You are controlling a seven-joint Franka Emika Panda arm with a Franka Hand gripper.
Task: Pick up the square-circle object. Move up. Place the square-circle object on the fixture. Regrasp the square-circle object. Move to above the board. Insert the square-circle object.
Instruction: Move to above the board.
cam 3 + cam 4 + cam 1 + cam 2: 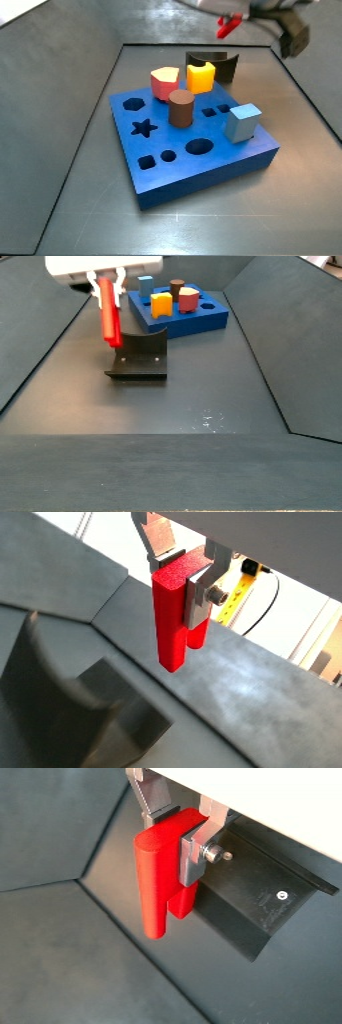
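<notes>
1. In a side view, the gripper (pixel 107 278) hangs at the left, above the small dark L-shaped fixture (pixel 139 359) on the grey floor. Its silver fingers are closed narrow on the upper end of the bright red blocky square-circle object (pixel 108 316), which hangs tilted in the air, not touching the fixture.

2. To the right and further back stands the large thick blue board (pixel 187 315) with several coloured pegs standing in it.

3. I judge that the step in hand is the move up. The next move calls for lifting the peg further up and away, with the fingers kept closed.

4. Both wrist views show the grip closely: a silver finger (pixel 199 594) presses on the flat red face. One shows the fixture below the peg; the side views do not show the grip so clearly.

5. The side view with the board near shows its shaped holes, but the gripper there is blurred at the upper edge.
</notes>
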